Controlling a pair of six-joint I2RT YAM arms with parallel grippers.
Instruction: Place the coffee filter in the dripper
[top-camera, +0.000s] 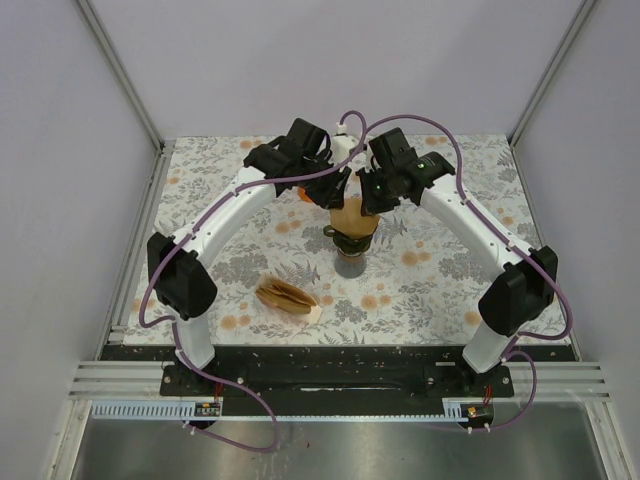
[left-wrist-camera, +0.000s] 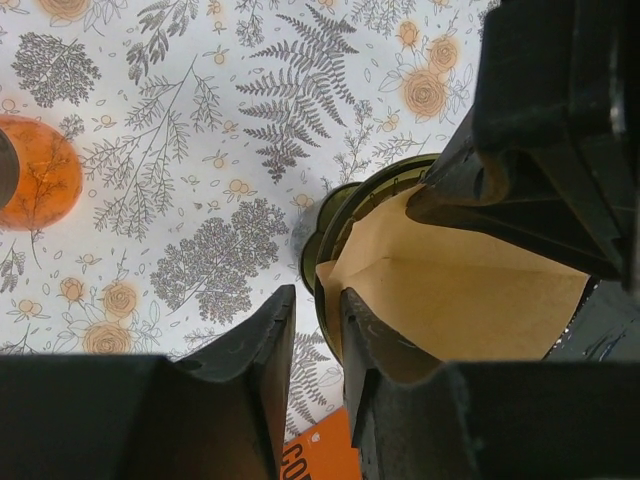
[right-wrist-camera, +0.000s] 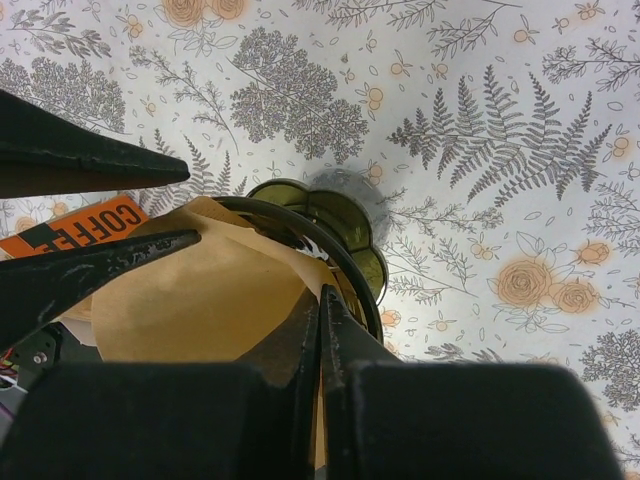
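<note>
Midway across a floral-print surface (top-camera: 450, 280), two robot arms bend in toward one small brewing stand. Farthest left, a loose stack of brown paper filters (top-camera: 287, 295) lies flat near the front edge, well apart from the action. Behind it, a round glass flask (left-wrist-camera: 35, 170) of orange liquid stands beside the left arm's wrist.

The left end effector (left-wrist-camera: 318, 292) hangs well above the surface at the stand's left side, its two dark fingers narrowly spread with a slim gap between them. The near edge of the paper runs along that gap, but the wrist view does not show whether either finger touches it. An orange packet (right-wrist-camera: 85, 228) lettered "COFFEE" lies on the surface beneath these fingers.

At centre, the olive-green dripper (top-camera: 352, 241) sits on its clear round base. The coffee filter (left-wrist-camera: 470, 290), a brown paper cone, rests partly inside it. Its mouth is open, and its upper edges rise above the dripper's rim.

To the right, the right end effector (right-wrist-camera: 320, 298) reaches down over the dripper's far rim. Its fingers are pressed together on the filter's right edge, and a sliver of brown paper shows between them.
</note>
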